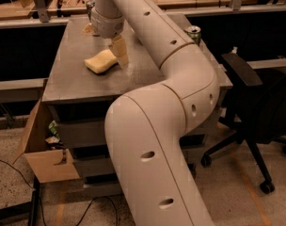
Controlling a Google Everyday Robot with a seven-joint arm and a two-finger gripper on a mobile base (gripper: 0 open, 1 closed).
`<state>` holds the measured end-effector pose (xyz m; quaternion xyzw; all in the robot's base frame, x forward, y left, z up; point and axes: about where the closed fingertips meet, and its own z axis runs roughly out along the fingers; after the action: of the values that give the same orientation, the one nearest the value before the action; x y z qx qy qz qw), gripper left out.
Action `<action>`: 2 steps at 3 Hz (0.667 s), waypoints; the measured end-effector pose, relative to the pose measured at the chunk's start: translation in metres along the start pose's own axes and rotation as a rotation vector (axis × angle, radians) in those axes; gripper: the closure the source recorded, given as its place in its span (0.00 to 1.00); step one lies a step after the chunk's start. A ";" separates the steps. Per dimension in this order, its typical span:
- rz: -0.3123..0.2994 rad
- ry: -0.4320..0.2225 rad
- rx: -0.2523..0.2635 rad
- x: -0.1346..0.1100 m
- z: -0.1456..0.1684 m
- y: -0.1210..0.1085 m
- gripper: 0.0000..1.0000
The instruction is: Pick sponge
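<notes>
Claw just beside sponge, arm arched over table; grip open.

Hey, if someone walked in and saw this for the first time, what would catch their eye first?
The huge cream robot arm fills the middle, bending up from the floor and over the grey metal table. Its pincer hangs over the table's left half, right at the end of the pale yellow foam sponge. A black office chair stands on the right.
</notes>
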<state>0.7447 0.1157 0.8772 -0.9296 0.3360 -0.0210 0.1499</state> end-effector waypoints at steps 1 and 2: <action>-0.012 0.002 -0.016 -0.004 0.031 -0.020 0.00; -0.012 0.009 -0.044 -0.002 0.057 -0.026 0.19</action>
<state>0.7665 0.1509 0.8307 -0.9347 0.3313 -0.0185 0.1276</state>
